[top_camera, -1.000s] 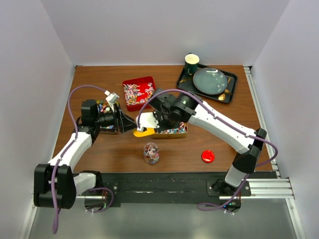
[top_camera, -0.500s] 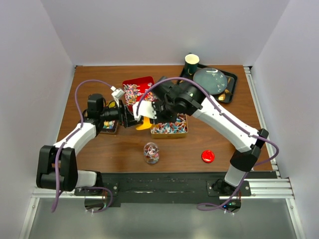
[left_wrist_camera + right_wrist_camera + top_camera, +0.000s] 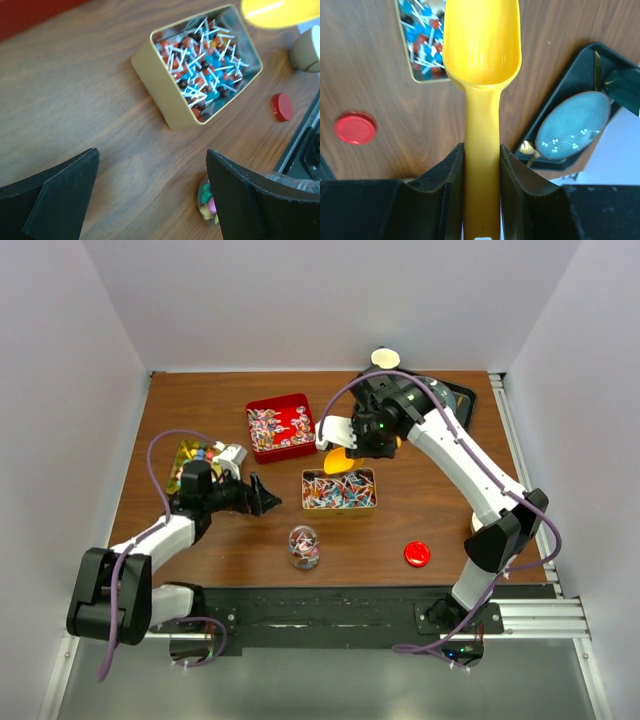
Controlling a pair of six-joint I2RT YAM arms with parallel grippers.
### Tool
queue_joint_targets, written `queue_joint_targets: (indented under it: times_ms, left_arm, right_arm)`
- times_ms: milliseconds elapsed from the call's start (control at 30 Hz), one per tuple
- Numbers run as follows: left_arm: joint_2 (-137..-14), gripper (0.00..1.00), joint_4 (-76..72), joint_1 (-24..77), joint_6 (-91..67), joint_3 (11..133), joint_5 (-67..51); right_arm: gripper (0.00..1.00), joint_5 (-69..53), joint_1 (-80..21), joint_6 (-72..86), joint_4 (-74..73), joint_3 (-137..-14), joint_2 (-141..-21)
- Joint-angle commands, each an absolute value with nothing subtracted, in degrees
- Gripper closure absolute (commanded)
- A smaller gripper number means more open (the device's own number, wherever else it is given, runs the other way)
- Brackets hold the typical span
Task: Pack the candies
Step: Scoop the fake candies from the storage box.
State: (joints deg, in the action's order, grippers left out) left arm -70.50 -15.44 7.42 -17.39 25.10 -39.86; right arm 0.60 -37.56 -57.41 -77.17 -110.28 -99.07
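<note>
Candies (image 3: pixel 205 65) sat heaped in the gold tin (image 3: pixel 160 95) mid-table. The tin's long side ran left to right, and the sticks pointed every which way. They had red, blue and dark heads on white sticks. The left gripper (image 3: pixel 152 165) hung wide open and empty near the tin. The right gripper (image 3: pixel 481 155) was clamped on the yellow scoop (image 3: pixel 481 50), by the tin's far edge.

Wooden table (image 3: pixel 385 540) bears red tin (image 3: pixel 278 427), gold tin (image 3: pixel 340 490), jar (image 3: pixel 303 547), red lid (image 3: pixel 417 554)

Left gripper (image 3: pixel 152 162) spread wide, arm low; right gripper (image 3: pixel 481 152) clamping scoop (image 3: pixel 481 55).
</note>
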Motion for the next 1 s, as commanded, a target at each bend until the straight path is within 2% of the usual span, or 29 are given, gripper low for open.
queue_joint_targets:
  times_ms: [0, 400, 967]
  left_arm:
    - [-71.53, 0.08, -20.40, 10.28, -18.99, 23.47, -32.09]
    - [-75.76, 0.08, -29.88, 21.96, -14.24, 17.06, -25.76]
    - [-87.27, 0.09, -42.18, 27.51, -12.83, 16.70, -25.49]
  right_arm:
    - [1.00, 4.39, -35.69, -64.77, -87.27, -109.78, -100.11]
    - [1.00, 12.13, -34.63, -67.68, -90.44, -108.28, -104.41]
    - [1.00, 20.65, -34.80, -65.92, -90.88, -103.62, -108.98]
